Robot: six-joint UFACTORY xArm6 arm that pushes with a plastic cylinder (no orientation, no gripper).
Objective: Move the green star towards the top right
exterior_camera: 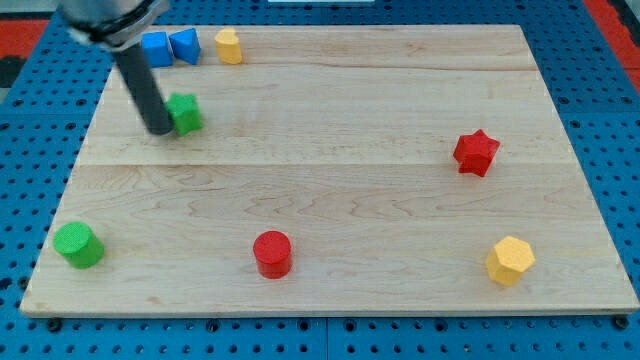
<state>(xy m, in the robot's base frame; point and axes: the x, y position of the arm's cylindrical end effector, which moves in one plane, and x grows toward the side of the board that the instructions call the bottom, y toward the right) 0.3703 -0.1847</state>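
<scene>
The green star (186, 113) lies on the wooden board (330, 180) near the view's upper left. My tip (160, 129) is at the end of the dark rod that comes down from the view's top left. The tip sits right against the star's left side, slightly below its middle, and seems to touch it. The rod hides a sliver of the star's left edge.
Two blue blocks (156, 48) (185, 45) and a yellow block (229, 45) sit at the top left edge. A red star (476, 152) is at right, a yellow hexagon (510, 260) bottom right, a red cylinder (272, 253) bottom middle, a green cylinder (78, 244) bottom left.
</scene>
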